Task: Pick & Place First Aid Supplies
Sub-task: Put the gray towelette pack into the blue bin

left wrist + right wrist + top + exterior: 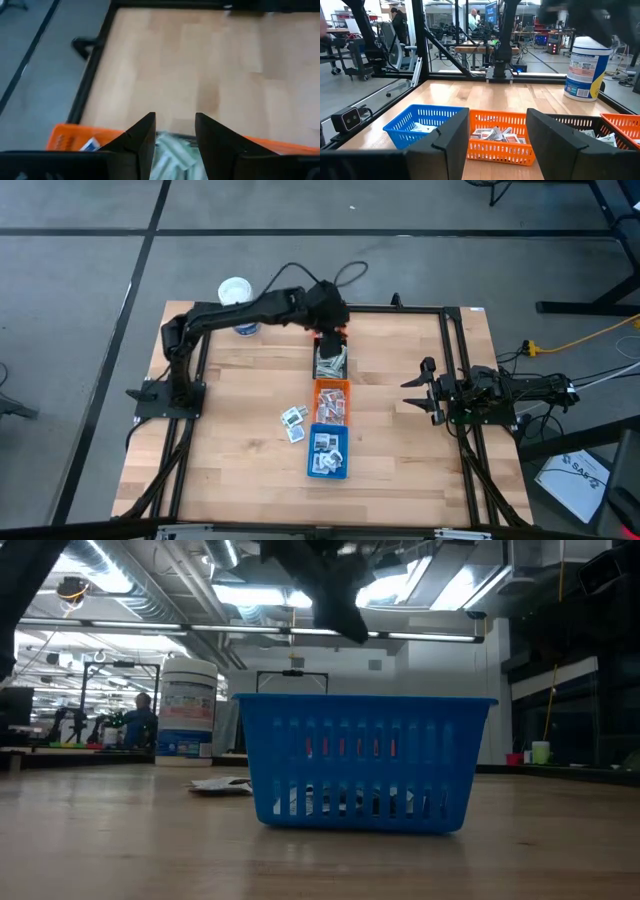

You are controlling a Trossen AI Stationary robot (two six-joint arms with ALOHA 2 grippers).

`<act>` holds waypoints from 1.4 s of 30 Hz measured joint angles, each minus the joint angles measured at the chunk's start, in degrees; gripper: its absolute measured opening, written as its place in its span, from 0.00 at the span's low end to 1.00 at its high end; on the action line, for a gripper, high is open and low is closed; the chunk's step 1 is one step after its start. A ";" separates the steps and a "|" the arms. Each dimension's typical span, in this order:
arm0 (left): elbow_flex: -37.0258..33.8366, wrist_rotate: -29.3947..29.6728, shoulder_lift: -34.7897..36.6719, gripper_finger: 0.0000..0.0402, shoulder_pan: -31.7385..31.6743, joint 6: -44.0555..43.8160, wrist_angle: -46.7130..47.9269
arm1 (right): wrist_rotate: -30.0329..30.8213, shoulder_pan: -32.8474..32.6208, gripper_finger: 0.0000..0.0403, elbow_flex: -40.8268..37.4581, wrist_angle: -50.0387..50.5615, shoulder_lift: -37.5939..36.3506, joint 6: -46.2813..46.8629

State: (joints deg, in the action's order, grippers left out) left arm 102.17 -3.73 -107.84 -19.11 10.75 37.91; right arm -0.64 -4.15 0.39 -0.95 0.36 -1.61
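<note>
My left gripper (330,343) hangs open over the far end of a row of bins, touching nothing. In the left wrist view its fingers (175,120) frame pale beige-green strips (172,150) lying below, by an orange bin's rim (70,137). Such strips fill the black bin (333,363). White packets lie in the orange bin (332,402) and the blue bin (329,452). Loose packets (294,420) rest flat on the table left of the bins. My right gripper (412,393) waits open at the table's right side, nothing between its fingers (497,120).
A white tub with a blue label (238,298) stands at the table's far left. A second orange bin (622,125) sits beyond the black one. Black frame rails (455,350) border the table. Bare wood lies between the bins and my right arm.
</note>
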 joint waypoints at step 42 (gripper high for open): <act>-18.84 14.80 12.77 0.32 27.15 -5.51 16.56 | 0.02 -0.02 0.48 -0.01 0.00 0.00 0.00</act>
State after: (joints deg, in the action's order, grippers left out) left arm 83.33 11.06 -95.07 8.05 5.23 54.47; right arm -0.62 -4.16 0.38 -0.95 0.36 -1.61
